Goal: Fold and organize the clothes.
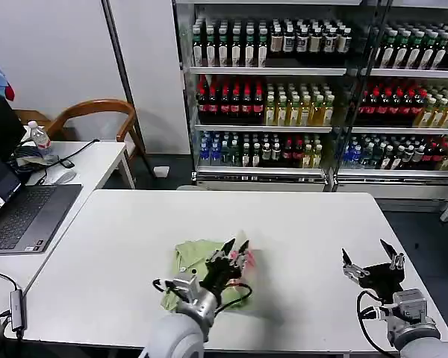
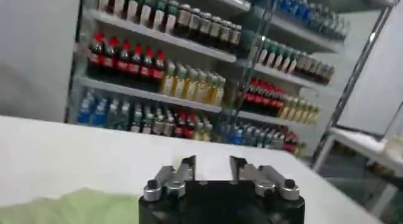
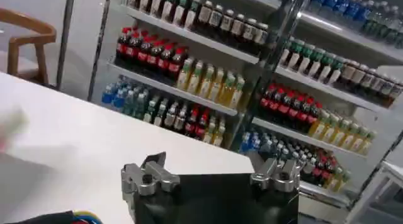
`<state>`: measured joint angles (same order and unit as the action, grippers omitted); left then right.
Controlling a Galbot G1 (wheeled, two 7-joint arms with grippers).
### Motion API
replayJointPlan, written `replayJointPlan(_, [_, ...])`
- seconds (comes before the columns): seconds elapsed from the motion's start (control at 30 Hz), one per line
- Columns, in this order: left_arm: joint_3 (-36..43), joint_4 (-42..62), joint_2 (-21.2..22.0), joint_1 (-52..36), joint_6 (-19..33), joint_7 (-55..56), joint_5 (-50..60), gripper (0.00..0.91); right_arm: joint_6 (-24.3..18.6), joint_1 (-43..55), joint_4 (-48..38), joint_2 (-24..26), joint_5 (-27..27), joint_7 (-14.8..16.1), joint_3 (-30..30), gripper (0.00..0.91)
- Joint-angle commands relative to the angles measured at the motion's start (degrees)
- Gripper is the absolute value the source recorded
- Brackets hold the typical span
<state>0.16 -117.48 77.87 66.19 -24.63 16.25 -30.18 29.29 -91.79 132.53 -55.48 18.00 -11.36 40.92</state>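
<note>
— Closest to the head camera is the left tool point(image 1: 236, 246), its fingers a little spread and holding nothing, just above the light green soft polo shirt with a red-and-white checkered print point(image 1: 188, 262).

— And the right tool point(image 1: 369, 259)?

— It is wide spread, well apart over the bare white counter point(image 1: 306, 224).

— How far is the folding?

— I judge it nearly finished: the shirt lies as a compact packet near the front edge. Its long axis runs about front to back; I cannot tell where the collar points.
</note>
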Motion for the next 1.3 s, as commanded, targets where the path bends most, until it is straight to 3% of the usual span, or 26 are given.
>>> replayJointPlan(0.03, [2.9, 3.08, 8.55, -4.09, 4.73, -1.18, -3.62, 0.907, -0.1, 1.55, -0.49, -0.16, 0.0, 0.26, -0.47, 0.907])
replayJointPlan(0.17, [-3.07, -2.01, 2.32, -2.34, 6.47, -7.13, 2.13, 0.907, -1.66, 3.94, -2.22, -1.16, -1.47, 0.87, -2.65, 0.907])
replayJointPlan(0.3, [-12.52, -2.44, -4.55, 0.91, 12.8, -13.04, 10.92, 0.907, -3.72, 6.32, -4.49, -2.45, -1.94, 0.8, -5.08, 0.907])
replayJointPlan(0.43, [-26.92, -0.58, -11.45, 6.65, 18.9, -17.09, 17.66, 0.907, -7.91, 11.24, -8.52, -4.96, -3.58, 0.87, -10.37, 0.907])
replayJointPlan(0.53, [-33.81, 1.99, -14.1, 10.11, 22.65, -17.78, 20.44, 0.907, -9.95, 14.35, -11.74, -6.45, -5.66, 1.35, -13.16, 0.907])
replayJointPlan(0.73, [-40.13, 4.08, -14.92, 14.68, 24.74, -17.51, 20.49, 0.907, -13.09, 19.15, -17.5, -8.48, -8.82, 3.47, -17.49, 0.907])
replayJointPlan(0.93, [-40.31, 5.69, -14.69, 14.69, 25.05, -17.5, 22.55, 0.907, -16.34, 20.88, -21.9, -10.37, -11.21, 2.8, -19.99, 0.907])
replayJointPlan(1.3, [-37.7, 4.52, -15.48, 14.44, 23.4, -17.0, 23.18, 0.907, -16.43, 19.88, -22.47, -10.08, -9.95, 2.81, -16.39, 0.907])
